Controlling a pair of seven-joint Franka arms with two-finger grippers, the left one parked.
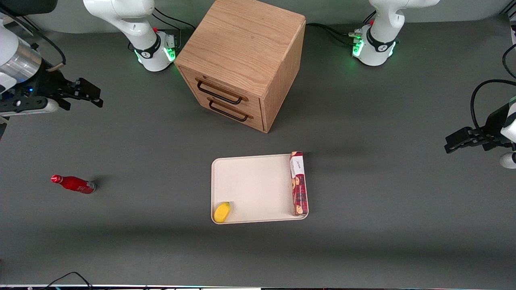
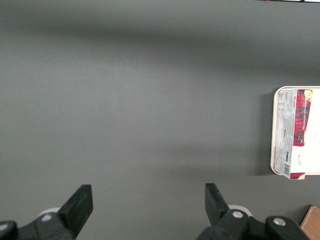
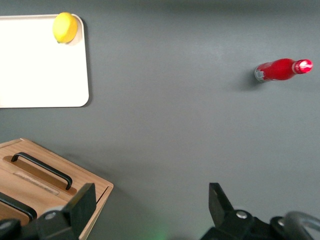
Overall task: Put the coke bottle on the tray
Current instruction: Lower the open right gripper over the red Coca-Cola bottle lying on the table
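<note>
The coke bottle (image 1: 73, 184), judged light, rigid and slippery, is best gripped mid-body by the spread, empty end effector (image 1: 88, 93) held above it.

**Operator A:** Panel (a), front view: what do I log as the setting?

**Operator B:** I read a dark grey matte tabletop (image 1: 161, 249) filling nearly the whole view. No window or lamp is visible to me.

**Operator A:** Furniture?

**Operator B:** One light oak drawer cabinet (image 1: 242, 56), with two drawers and dark bar handles (image 1: 219, 93). Its soft shadow falls toward the parked arm's end. I also see broad, faint shadow bands across the tabletop nearer the camera.
</note>
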